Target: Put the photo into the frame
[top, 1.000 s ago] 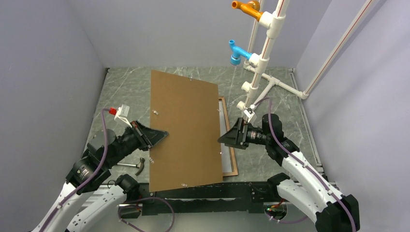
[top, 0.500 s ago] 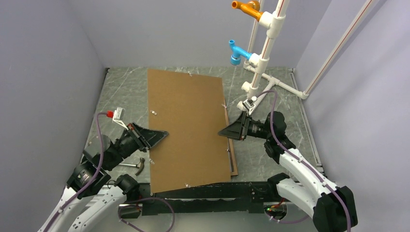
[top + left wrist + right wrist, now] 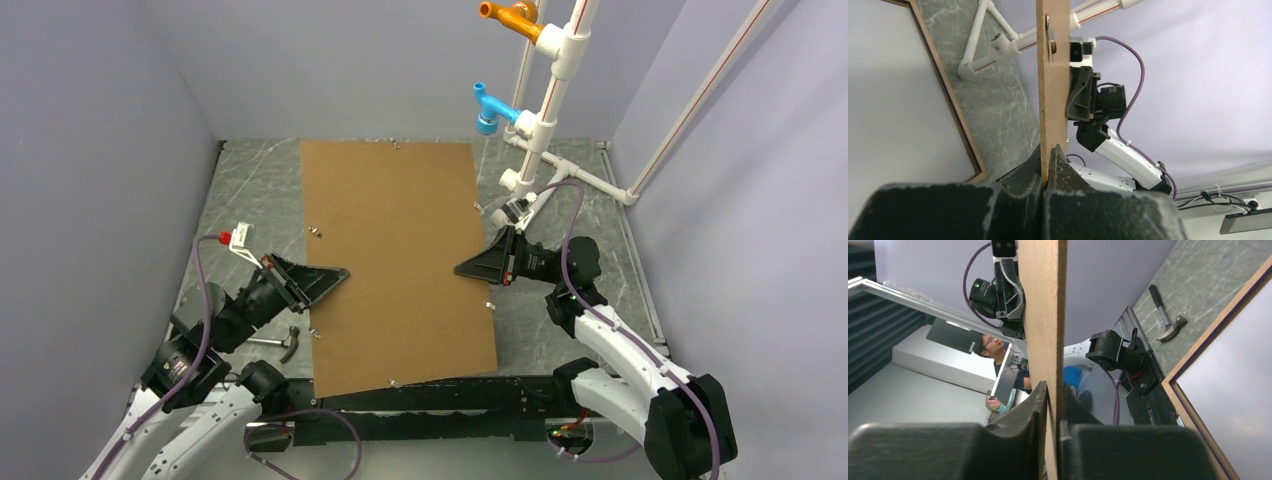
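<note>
L gripper (image 3: 335, 277) and R gripper (image 3: 465, 270) each clamp tight on opposite long edges of the backing board (image 3: 395, 250), held off the table. Under it the frame (image 3: 954, 107) lies flat; the pale sheet inside its rails is prob. the photo (image 3: 893, 100), white back up. We judge it thin, glossy, bendy, so take it by an edge w/o creasing.

Left tool (image 3: 342, 272), right tool (image 3: 460, 270) clamped, facing inward.
</note>
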